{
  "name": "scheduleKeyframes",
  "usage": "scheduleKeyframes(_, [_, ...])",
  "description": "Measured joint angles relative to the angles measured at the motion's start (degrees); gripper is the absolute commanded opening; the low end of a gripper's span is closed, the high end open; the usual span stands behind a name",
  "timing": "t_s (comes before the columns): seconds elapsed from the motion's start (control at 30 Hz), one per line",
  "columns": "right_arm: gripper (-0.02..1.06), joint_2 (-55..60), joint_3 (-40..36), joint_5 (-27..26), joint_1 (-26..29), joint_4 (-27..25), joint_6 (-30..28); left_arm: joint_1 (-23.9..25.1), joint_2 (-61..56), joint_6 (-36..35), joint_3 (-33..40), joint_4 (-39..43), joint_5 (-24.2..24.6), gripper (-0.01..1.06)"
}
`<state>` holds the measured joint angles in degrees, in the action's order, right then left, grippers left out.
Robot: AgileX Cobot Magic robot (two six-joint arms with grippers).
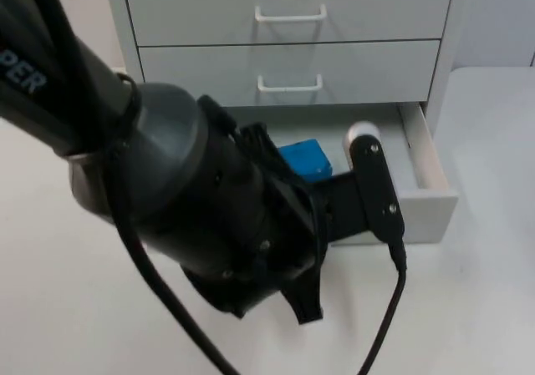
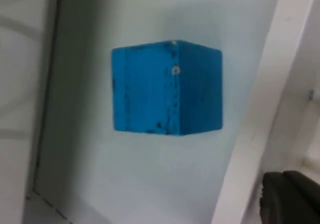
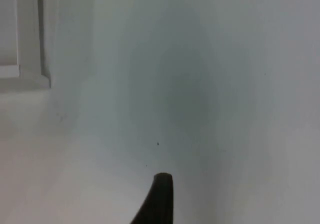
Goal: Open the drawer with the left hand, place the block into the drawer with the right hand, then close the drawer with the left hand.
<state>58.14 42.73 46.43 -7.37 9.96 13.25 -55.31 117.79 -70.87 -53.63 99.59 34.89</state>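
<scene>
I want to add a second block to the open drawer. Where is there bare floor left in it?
The drawer has bare floor all around the blue block: between block and back wall, and toward the right side wall. In the top view the left arm covers the drawer's left and front, so that part is crowded.

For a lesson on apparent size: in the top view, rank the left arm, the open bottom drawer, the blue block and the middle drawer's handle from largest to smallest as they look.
1. Left arm, though nearness to the camera inflates it.
2. Open bottom drawer.
3. Blue block and middle drawer's handle: too alike to rank, and the arm partly hides the block.
</scene>
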Motion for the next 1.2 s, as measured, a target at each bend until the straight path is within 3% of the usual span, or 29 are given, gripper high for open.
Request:
scheduleKeyframes(0.47, [0.78,0.0,0.0,0.0,0.0,0.0,0.0,6.3,0.1,1.9,-5.0,0.1,-5.2,0.00])
scheduleKeyframes(1.2, [0.78,0.0,0.0,-0.9,0.0,0.0,0.0,12.6,9.2,3.2,-16.5,0.1,-5.1,0.00])
